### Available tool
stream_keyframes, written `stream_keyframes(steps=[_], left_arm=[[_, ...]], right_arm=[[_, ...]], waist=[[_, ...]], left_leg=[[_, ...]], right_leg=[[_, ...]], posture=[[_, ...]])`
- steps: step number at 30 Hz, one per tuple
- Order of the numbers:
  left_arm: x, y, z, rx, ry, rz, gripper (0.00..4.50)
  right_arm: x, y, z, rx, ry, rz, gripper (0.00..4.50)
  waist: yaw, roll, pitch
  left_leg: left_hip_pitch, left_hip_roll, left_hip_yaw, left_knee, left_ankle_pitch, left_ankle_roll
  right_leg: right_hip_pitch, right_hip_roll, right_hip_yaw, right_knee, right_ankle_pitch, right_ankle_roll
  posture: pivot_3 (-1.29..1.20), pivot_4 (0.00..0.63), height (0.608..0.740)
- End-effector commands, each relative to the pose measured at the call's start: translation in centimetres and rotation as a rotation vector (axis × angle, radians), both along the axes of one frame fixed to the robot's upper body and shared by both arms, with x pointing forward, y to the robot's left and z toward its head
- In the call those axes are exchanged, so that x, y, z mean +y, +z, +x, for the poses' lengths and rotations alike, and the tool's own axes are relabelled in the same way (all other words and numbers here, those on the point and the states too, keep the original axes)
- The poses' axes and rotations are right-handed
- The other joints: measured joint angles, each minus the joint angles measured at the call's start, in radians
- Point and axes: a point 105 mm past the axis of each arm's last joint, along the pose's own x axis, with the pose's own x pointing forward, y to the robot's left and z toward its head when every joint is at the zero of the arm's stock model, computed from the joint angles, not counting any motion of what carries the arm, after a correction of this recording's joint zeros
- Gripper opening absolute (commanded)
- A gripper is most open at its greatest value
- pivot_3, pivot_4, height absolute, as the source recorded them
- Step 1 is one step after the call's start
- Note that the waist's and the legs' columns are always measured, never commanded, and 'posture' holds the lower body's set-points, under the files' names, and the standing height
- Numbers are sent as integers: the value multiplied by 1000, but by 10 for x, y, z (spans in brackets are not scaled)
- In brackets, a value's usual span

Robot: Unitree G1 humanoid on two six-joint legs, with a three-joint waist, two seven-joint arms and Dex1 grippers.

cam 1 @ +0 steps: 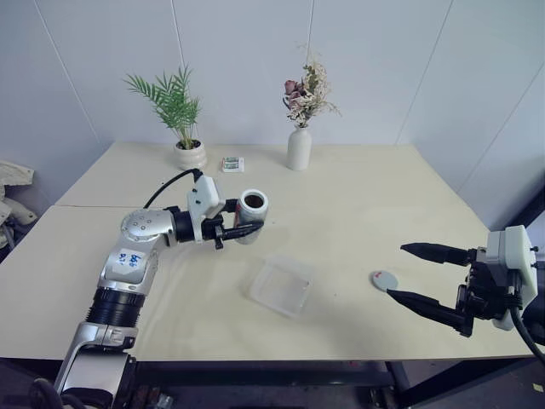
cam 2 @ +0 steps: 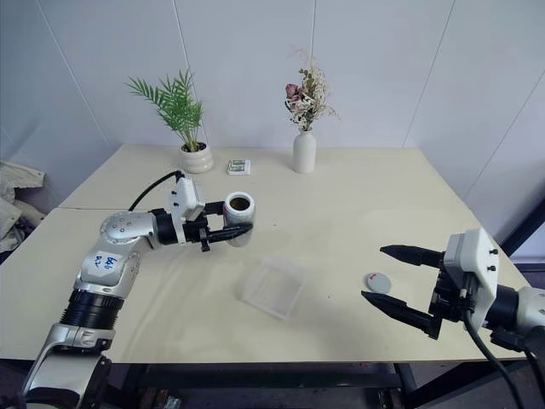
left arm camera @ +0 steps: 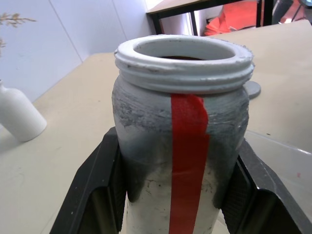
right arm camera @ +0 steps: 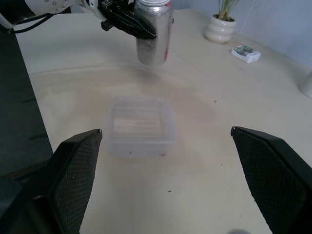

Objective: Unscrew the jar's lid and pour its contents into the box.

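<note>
Above the bench (cam 1: 358, 213), one jar (cam 1: 253, 213) hangs in the left end effector (cam 1: 243, 228), whose two black fingers pinch its sides; the jar is uncapped and tilted, its dark mouth open, lifted clear of the surface. One clear box (cam 1: 283, 285) sits on the bench just in front of the jar, toward the right arm. One lid (cam 1: 384, 279) lies flat on the bench, beside the right end effector (cam 1: 415, 273), whose two fingers are spread wide around nothing. Two plants stand at the far edge: one potted palm (cam 1: 177, 115), one white vase (cam 1: 299, 146) of flowers, with one small packet (cam 1: 232, 164) between them.
</note>
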Motion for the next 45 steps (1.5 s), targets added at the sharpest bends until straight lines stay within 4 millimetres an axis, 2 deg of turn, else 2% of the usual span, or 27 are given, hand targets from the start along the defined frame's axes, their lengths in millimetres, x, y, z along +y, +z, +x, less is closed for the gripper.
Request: stream_keyframes(steps=[1, 3, 5, 7, 9, 10, 13, 15, 17, 20, 21, 22, 24, 25, 27, 29, 30, 34, 37, 38, 41, 43, 45], left_arm=[[-7, 9, -6, -92, -24, 37, 2067], [-8, 7, -6, -113, -26, 54, 2067], [-5, 7, 11, -270, 111, 219, 2067], [-14, 20, 13, -438, 105, 261, 2067], [-22, 37, 17, -719, 179, 393, 2067], [-27, 37, 17, -817, 184, 463, 2067], [-42, 31, 6, -1059, 107, 584, 2067], [-54, 28, -4, -1332, 57, 723, 2067], [-67, 35, -17, -1772, 47, 829, 2067], [-70, 28, -19, -1992, 30, 866, 2067], [-71, 20, -20, -2054, -4, 880, 2067], [-67, 8, -12, -2044, -30, 924, 2067], [-71, 4, -15, -2101, -21, 842, 2067], [-70, 1, -10, -2094, -28, 876, 2067], [-73, 7, -17, -2153, -35, 810, 2067], [-68, 6, -14, -2158, -43, 840, 2067], [-65, 3, -9, -2107, -43, 881, 2067], [-62, 2, -22, -2082, -57, 852, 2067], [-54, 8, -18, -1949, 11, 840, 2067], [-48, 13, -13, -1848, 68, 824, 2067], [-34, 22, -6, -1705, 148, 783, 2067], [-23, 21, 0, -1467, 221, 694, 2067], [-18, 19, -3, -1295, 262, 605, 2067]], right_arm=[[3, 6, 0, -51, 7, 6, 4465], [3, 5, 1, -50, 9, 8, 4465], [3, 4, 2, -48, 15, 9, 4465], [3, 4, 2, -46, 15, 10, 4465], [1, 3, 2, -44, 11, 11, 4465], [0, 2, 2, -43, 9, 12, 4465], [-2, 3, 4, -44, 5, 20, 4465], [-2, 3, 7, -46, 6, 28, 4465], [-1, 4, 11, -50, 7, 42, 4465], [2, 5, 17, -59, 19, 61, 4465], [4, 6, 20, -64, 25, 71, 4465], [7, 7, 23, -72, 31, 81, 4465], [12, 8, 27, -79, 43, 114, 4465], [14, 8, 29, -83, 44, 122, 4465], [16, 9, 31, -87, 44, 139, 4465], [16, 8, 34, -86, 42, 141, 4465], [15, 8, 36, -84, 41, 143, 4465], [14, 11, 41, -90, 41, 157, 4465], [14, 11, 42, -89, 43, 161, 4465], [15, 10, 42, -88, 44, 161, 4465], [16, 8, 43, -80, 45, 165, 4465], [17, 6, 42, -64, 53, 165, 4465], [15, 5, 38, -47, 60, 161, 4465]], waist=[[0, 0, 0], [0, 0, 0], [0, 0, 0], [1, 0, 0], [1, -1, 0], [2, -2, 1], [-1, -1, 1], [-1, -2, 1], [-2, -3, 2], [0, -4, 2], [0, -4, 2], [-1, -4, 1], [-2, -4, 1], [-1, -4, 2], [0, -4, 2], [0, -4, 2], [0, -4, 2], [-1, -4, 1], [1, -4, 1], [1, -4, 2], [0, -4, 1], [-1, -4, 1], [-2, -3, 1]], left_leg=[[0, 0, 0, 0, 0, 0], [0, 0, 0, 1, 0, 0], [0, 0, 1, 1, 0, 0], [0, 0, 1, 1, 0, 0], [0, 0, 2, 1, 0, 0], [0, 0, 2, 1, 0, 1], [0, 0, 5, 0, -2, 2], [1, 0, 7, 0, -3, 3], [1, 0, 9, 0, -4, 3], [0, 0, 12, 1, -5, 4], [0, 0, 13, 1, -5, 5], [1, 0, 14, 2, -6, 6], [1, 0, 16, 2, -6, 6], [1, 0, 17, 2, -6, 6], [1, 0, 17, 2, -6, 6], [0, 0, 17, 2, -7, 7], [0, 0, 18, 2, -8, 8], [1, 0, 18, 2, -9, 8], [1, 0, 18, 2, -10, 8], [1, 0, 18, 2, -10, 8], [1, 0, 19, 3, -10, 9], [2, 0, 19, 3, -10, 9], [3, 0, 20, 3, -10, 9]], right_leg=[[0, 0, 0, 0, 0, 0], [0, 0, 1, 0, 0, 0], [0, 0, 1, 0, 0, 0], [0, 0, 2, 0, 0, 0], [0, 0, 2, -1, 0, 0], [0, 0, 2, -1, 1, 0], [0, 0, 5, -3, 8, 14], [0, 0, 6, -3, 8, 15], [-1, 0, 8, -4, 8, 15], [-2, 0, 10, -4, 9, 18], [-2, 0, 10, -5, 9, 18], [-2, 0, 11, -4, 9, 18], [-2, 0, 13, -4, 10, 19], [-2, 0, 13, -4, 10, 19], [-3, 0, 14, -4, 10, 19], [-3, 0, 14, -4, 10, 19], [-3, 0, 14, -3, 10, 19], [-4, 0, 15, -1, 10, 19], [-4, -1, 15, 0, 10, 19], [-4, -1, 15, 0, 10, 19], [-4, -1, 15, 0, 10, 19], [-4, -1, 15, 1, 10, 19], [-4, -1, 15, 2, 10, 19]], posture=[[0, 150, 740], [0, 150, 740], [0, 150, 740], [0, 150, 740], [0, 150, 740], [0, 150, 740], [0, 150, 740], [0, 150, 740], [0, 150, 740], [0, 150, 740], [0, 150, 740], [0, 150, 740], [0, 150, 740], [0, 150, 740], [0, 150, 740], [0, 150, 740], [0, 150, 740], [0, 150, 740], [0, 150, 740], [0, 150, 740], [0, 150, 740], [0, 150, 740], [0, 150, 740]])
